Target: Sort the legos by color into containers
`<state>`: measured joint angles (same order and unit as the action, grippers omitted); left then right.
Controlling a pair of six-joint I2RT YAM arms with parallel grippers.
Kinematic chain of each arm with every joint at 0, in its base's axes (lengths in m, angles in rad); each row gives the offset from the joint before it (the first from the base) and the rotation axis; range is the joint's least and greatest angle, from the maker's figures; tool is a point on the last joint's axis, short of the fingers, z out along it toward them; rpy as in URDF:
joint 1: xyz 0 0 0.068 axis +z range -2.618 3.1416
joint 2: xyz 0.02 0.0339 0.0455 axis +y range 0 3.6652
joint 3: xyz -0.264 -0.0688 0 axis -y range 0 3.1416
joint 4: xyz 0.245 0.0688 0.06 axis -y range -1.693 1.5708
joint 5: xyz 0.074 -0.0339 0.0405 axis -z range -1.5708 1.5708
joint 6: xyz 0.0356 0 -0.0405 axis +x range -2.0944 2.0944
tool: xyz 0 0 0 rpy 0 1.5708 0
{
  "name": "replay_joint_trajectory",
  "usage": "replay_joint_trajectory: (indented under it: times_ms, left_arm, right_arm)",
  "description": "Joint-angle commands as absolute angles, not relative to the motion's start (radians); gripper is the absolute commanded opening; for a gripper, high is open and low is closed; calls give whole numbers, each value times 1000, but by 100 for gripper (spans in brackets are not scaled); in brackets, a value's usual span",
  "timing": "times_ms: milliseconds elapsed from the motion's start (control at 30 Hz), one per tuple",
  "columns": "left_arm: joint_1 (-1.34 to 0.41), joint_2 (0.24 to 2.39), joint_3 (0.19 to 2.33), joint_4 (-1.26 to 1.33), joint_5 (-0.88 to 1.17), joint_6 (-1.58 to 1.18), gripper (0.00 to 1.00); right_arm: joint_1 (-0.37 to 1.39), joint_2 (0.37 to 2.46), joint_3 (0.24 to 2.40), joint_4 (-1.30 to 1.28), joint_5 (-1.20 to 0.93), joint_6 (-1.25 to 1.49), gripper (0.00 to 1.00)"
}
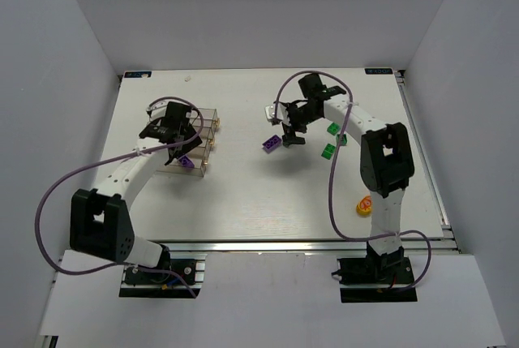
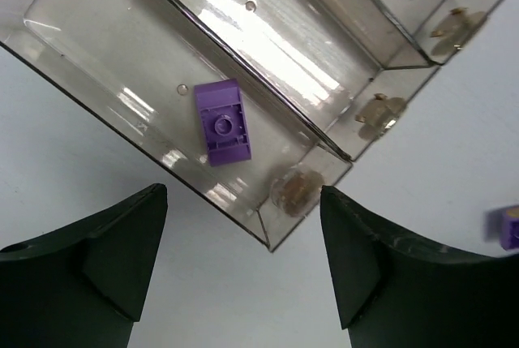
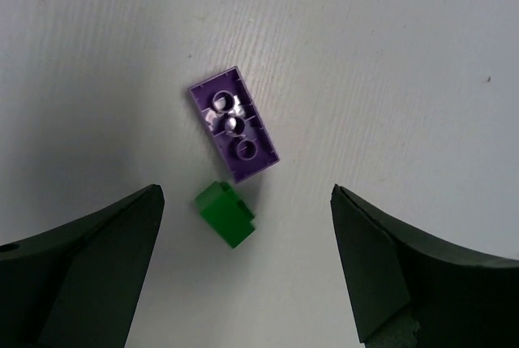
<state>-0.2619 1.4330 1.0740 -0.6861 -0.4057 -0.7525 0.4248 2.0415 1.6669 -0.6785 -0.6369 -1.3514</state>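
Left pincer (image 2: pixel 243 202) gapes over a purple lego (image 2: pixel 223 122) inside the containers (image 2: pixel 97 48)

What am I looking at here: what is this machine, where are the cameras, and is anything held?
Two robot arms stand at the table's near edge. One picture looks down from above; the other two come from a camera on each wrist, the dark shapes being that gripper's fingers. The left gripper is open over the clear containers, a purple brick inside one. The right gripper is open above a second purple brick, hollow side up, and a green brick. Other green bricks and a yellow-orange piece lie nearby. Nothing is held.
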Motion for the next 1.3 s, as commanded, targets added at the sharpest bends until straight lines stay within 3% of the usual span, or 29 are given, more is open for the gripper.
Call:
replay_joint_trajectory:
  times_ms: [0,300,500,600,633,733,867,967,1267]
  left_arm:
    - [-256,1313,1098,-712,-376,-764,86]
    - [-274,974,988,-765,-288,-822,86]
    - [-265,813,943,-857,-305,-871,87]
    - [-265,775,939,-885,-318,-879,87]
    - [-265,770,940,-891,-318,-880,87]
    - [-265,756,945,-903,-319,-884,87]
    - [-265,726,963,-896,-327,-876,87]
    - [-275,671,950,-833,-319,-853,87]
    - [-275,546,926,-724,-253,-782,87]
  right_arm:
    - [440,2130,1819,-843,-660,-1638,89]
    - [492,2336,2040,-982,-606,-1733,85]
    - [517,2385,2065,-1100,-552,-1792,72]
    - [520,2391,2059,-1104,-537,-1775,57]
    - [519,2396,2063,-1108,-534,-1769,41]
    - [522,2399,2083,-1117,-525,-1752,23]
    - [535,2369,2134,-1135,-593,-1672,12]
    - [580,2290,2146,-1008,-675,-1394,0]
    - [829,2195,2039,-346,-703,-334,0]
